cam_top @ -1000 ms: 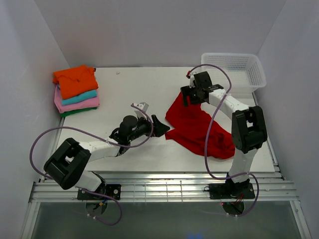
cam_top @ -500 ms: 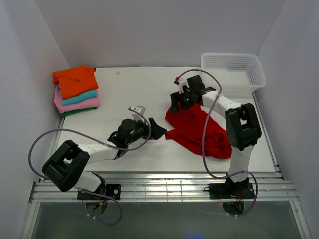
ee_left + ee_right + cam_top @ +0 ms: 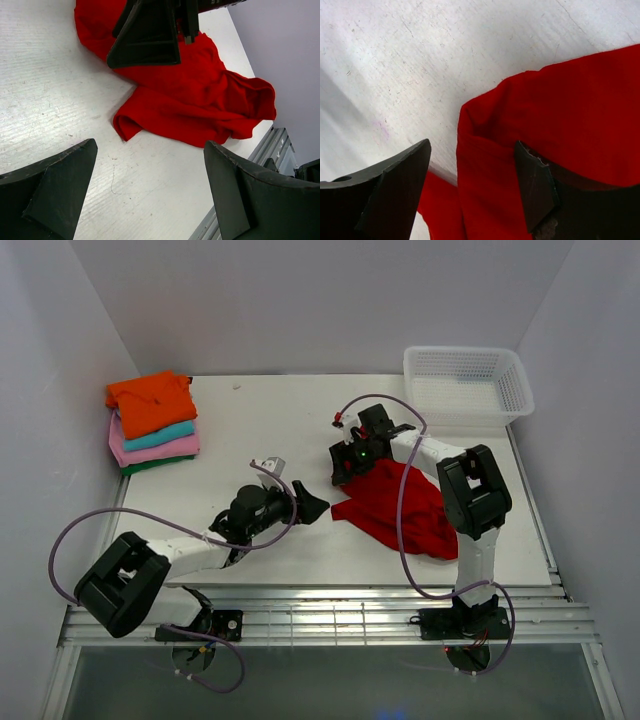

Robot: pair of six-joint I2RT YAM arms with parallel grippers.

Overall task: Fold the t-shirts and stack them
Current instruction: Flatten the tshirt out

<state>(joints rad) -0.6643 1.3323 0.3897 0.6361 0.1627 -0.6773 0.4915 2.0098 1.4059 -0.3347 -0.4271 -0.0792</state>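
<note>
A bright red t-shirt [image 3: 400, 505] lies crumpled on the table right of centre. My right gripper [image 3: 343, 466] sits low at its far-left corner. In the right wrist view this gripper [image 3: 472, 146] is open, with a fold of the red t-shirt [image 3: 570, 105] lying between its fingers. My left gripper [image 3: 313, 507] hovers open just left of the shirt's near-left edge. In the left wrist view it [image 3: 150, 147] has only bare table between its fingers, and the red t-shirt [image 3: 195, 100] lies ahead. Folded t-shirts [image 3: 152, 420] are stacked at the far left, orange on top.
A white mesh basket [image 3: 466, 380] stands at the far right corner. White walls close in the table on three sides. The right gripper's dark finger [image 3: 145, 40] shows at the top of the left wrist view. A metal rail [image 3: 330, 625] runs along the near edge.
My right gripper has moved left and down along the red t-shirt to its far-left corner, its jaws narrowing slightly. The left gripper has drifted a little nearer, still open.
</note>
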